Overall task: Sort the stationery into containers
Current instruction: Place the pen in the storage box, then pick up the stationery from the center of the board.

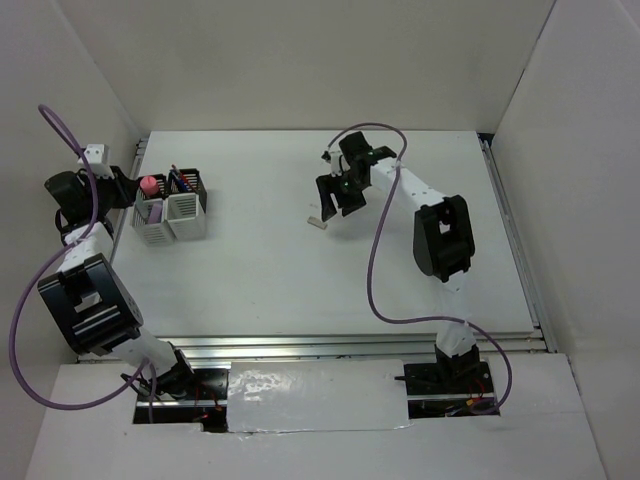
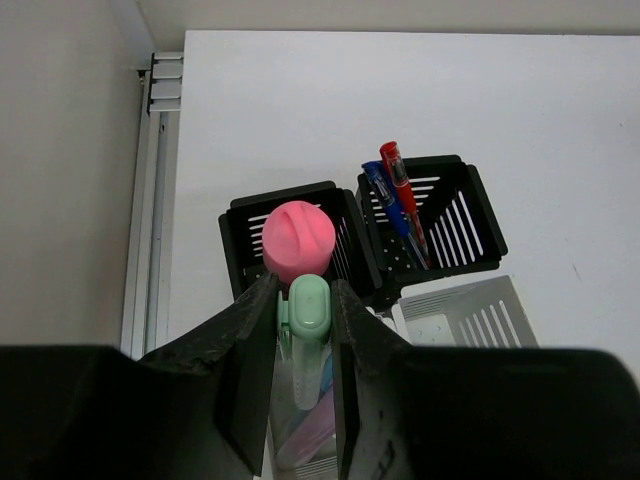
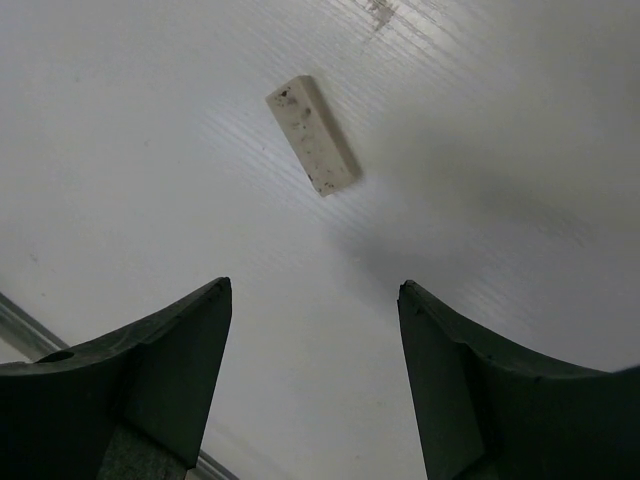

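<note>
By the left edge of the white table [image 1: 270,285], the left claw [image 2: 305,300] is clamped on a stubby pale-green plastic marker [image 2: 308,318] above the black and white slotted square bins [image 2: 470,320]. Mid-table, well apart from every edge, the right claw [image 3: 314,288] hangs spread wide, holding nothing, over the small beige eraser block [image 3: 312,134].

The cluster of black and white slotted square bins [image 1: 170,208] crowds the top view's upper left, tight beside the pale side wall [image 1: 70,100]. A round pink knob [image 2: 298,240] fills one black bin, a thin blue pen [image 2: 388,205] and thin red pen [image 2: 403,190] jut from its neighbour, and the left pincer [image 2: 304,300], clamped on a stubby pale-green marker [image 2: 308,325], overhangs the near ones. Rightward the white desk [image 1: 270,270] lies bare, and the wide-spread right pincer [image 3: 315,290] has open surface all round the small beige eraser block [image 3: 312,134].
</note>
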Available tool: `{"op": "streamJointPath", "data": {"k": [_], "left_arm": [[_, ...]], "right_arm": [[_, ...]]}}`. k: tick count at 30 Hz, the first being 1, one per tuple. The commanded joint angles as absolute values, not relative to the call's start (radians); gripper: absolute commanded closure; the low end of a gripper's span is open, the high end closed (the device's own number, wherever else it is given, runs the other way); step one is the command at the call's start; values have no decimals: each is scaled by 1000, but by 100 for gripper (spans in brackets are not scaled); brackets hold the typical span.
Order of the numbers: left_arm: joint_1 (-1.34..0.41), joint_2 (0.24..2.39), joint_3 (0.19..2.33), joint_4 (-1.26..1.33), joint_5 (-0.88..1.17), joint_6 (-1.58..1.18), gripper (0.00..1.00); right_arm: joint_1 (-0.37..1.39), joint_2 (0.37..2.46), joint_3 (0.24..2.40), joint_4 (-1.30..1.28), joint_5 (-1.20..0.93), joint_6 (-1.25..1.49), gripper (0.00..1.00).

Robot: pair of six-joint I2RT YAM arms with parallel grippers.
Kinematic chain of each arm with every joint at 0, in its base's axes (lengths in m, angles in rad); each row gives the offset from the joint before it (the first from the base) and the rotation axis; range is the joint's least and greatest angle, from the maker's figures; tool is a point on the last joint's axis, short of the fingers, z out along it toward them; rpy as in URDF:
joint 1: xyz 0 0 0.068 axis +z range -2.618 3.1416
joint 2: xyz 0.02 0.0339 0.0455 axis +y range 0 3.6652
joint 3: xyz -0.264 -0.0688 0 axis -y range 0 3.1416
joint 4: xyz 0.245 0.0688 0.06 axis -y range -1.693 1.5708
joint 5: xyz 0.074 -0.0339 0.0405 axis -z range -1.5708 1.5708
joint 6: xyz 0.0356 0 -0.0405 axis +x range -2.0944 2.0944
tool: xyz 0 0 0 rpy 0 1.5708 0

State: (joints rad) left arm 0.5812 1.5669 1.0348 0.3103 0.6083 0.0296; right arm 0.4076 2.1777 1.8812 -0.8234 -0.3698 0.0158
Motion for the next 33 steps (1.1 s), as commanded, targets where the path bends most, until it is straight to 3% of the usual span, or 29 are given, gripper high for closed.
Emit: {"op": "streamJointPath", "data": {"k": [1, 4, 10, 26, 33], "left_arm": [[584, 1563, 1066, 347, 641, 51, 68], [583, 1549, 1052, 341, 634, 51, 60], [584, 1511, 1037, 325, 636, 41, 21], [483, 1356, 1089, 239, 741, 70, 19], [408, 1316, 1089, 209, 747, 92, 19]], "right_arm": [[445, 2209, 1963, -874, -282, -67, 26], [469, 2243, 2006, -896, -232, -119, 25], [500, 2295, 2069, -922, -178, -172, 21], [555, 2419, 2154, -928, -114, -239, 30], [574, 2468, 2189, -943, -103, -265, 49]]}}
